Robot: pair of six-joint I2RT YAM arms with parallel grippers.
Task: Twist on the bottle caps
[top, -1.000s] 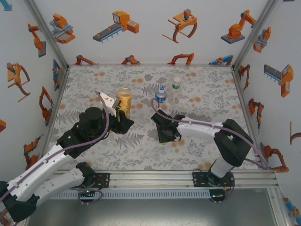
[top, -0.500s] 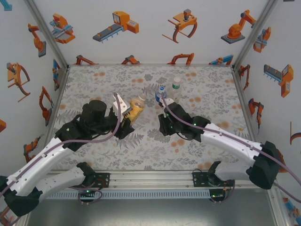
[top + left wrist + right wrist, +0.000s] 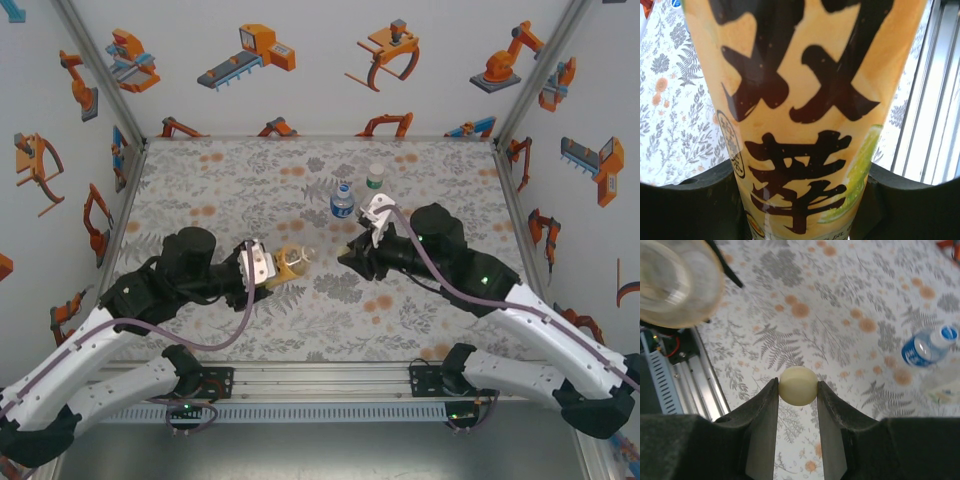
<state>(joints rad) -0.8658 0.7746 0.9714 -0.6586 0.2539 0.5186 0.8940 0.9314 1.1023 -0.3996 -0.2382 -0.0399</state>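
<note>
If I bring the cap (image 3: 798, 385) to the neck off-axis, it could cross-thread. It could also pop out of my pads, since I hold it only by its rim. Twisting might spin the bottle (image 3: 805, 125) in my grip as well.

My left tool (image 3: 268, 268) is clamped on the bottle's body, holding it tilted over the surface (image 3: 300, 320). Its mouth points toward the cap but is apart from it. My right tool (image 3: 797, 392) is closed on the cap, which is pinched between the fingertips.

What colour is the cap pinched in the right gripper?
Pale cream-yellow. The cap, held by the right gripper, shows best in the right wrist view.
</note>
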